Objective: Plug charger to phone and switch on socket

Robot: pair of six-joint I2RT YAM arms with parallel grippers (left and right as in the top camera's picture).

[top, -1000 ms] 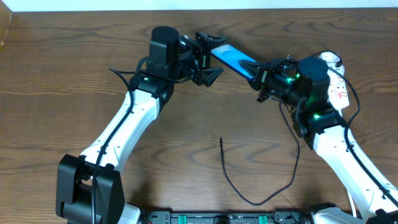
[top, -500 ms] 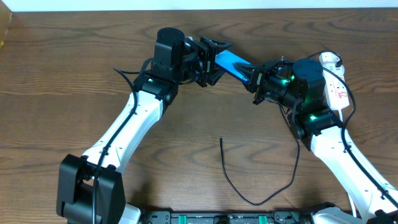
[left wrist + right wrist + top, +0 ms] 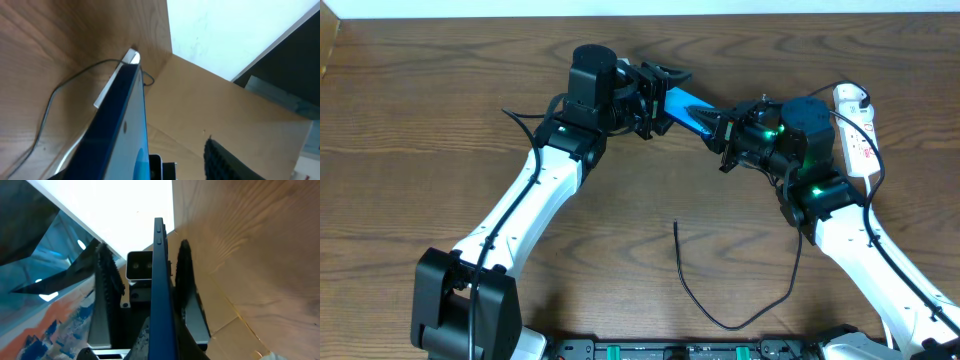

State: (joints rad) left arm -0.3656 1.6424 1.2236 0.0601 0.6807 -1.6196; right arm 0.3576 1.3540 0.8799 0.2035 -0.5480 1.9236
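Observation:
The phone (image 3: 688,103), blue screen up, hangs above the table between both grippers. My right gripper (image 3: 725,130) is shut on its near-right end; the right wrist view shows the phone (image 3: 162,305) edge-on running straight out from my jaws. My left gripper (image 3: 658,95) straddles the far-left end, open, with a gap between the screen (image 3: 135,150) and one finger pad (image 3: 225,160). The charger's thin black cable (image 3: 685,285) lies loose on the table near the front, its tip (image 3: 676,226) pointing away. The white socket (image 3: 857,135) lies at the right, behind the right arm.
Thick black robot cables (image 3: 520,120) trail beside the left arm and the right arm (image 3: 790,200). The table's far edge (image 3: 640,14) meets a white wall just beyond the left gripper. A cardboard edge (image 3: 328,45) shows at the far left.
The left gripper's jaws have narrowed around the phone's far end. The right gripper has shifted slightly left, carrying the phone with it. The cable has not moved.

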